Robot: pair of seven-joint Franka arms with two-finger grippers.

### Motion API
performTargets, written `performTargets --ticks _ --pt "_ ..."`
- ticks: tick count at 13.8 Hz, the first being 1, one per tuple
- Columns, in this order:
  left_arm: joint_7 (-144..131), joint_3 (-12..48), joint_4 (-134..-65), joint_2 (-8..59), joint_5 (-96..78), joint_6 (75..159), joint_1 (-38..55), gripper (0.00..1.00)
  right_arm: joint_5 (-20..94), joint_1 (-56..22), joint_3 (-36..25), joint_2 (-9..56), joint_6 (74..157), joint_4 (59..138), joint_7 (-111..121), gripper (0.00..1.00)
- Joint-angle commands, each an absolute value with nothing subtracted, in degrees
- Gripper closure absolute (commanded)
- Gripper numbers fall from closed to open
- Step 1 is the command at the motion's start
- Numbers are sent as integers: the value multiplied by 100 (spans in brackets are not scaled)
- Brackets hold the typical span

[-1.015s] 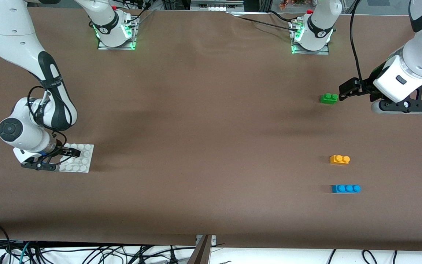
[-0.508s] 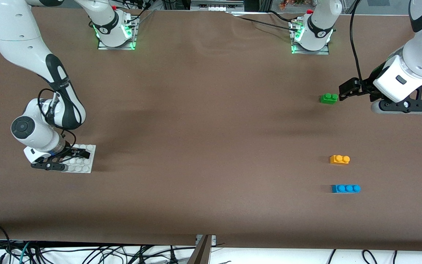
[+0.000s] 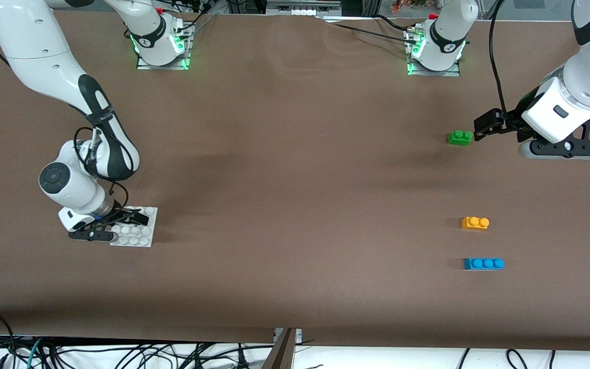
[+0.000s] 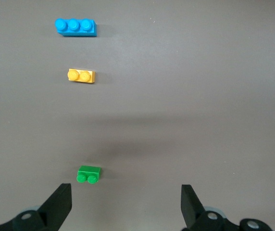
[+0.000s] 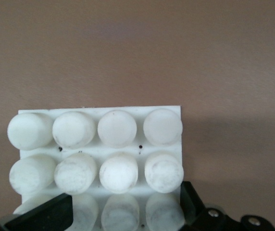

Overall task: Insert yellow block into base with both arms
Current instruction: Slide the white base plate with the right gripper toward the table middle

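Note:
The yellow block (image 3: 475, 223) lies on the brown table toward the left arm's end; it also shows in the left wrist view (image 4: 81, 76). The white studded base (image 3: 136, 233) sits toward the right arm's end. My right gripper (image 3: 131, 221) is open at the base; the right wrist view shows the base (image 5: 99, 144) between the fingers of my right gripper (image 5: 125, 211). My left gripper (image 3: 482, 127) is open and empty, over the table beside the green brick (image 3: 460, 137); the left wrist view shows it (image 4: 126, 202) spread wide.
The green two-stud brick (image 4: 89, 174) lies farther from the front camera than the yellow block. The blue three-stud brick (image 3: 483, 264) lies nearer to the front camera than the yellow block and shows in the left wrist view (image 4: 75, 27). Both arm bases stand at the table's top edge.
My right gripper has moved toward the table's middle, taking the base along with it. The left arm and the three bricks have not moved.

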State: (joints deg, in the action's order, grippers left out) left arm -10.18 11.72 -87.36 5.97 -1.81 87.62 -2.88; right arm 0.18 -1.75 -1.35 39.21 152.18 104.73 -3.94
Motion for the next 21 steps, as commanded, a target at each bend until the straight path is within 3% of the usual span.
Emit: performTargets --ticks 1,21 --pt "-967 1195 -8569 668 -44 8640 -272 0 106 -508 -70 4165 15512 10406 -850 0" --pt "-967 1187 -8569 668 -44 8640 -272 0 114 -3013 -79 5018 15504 9098 -3295 0"
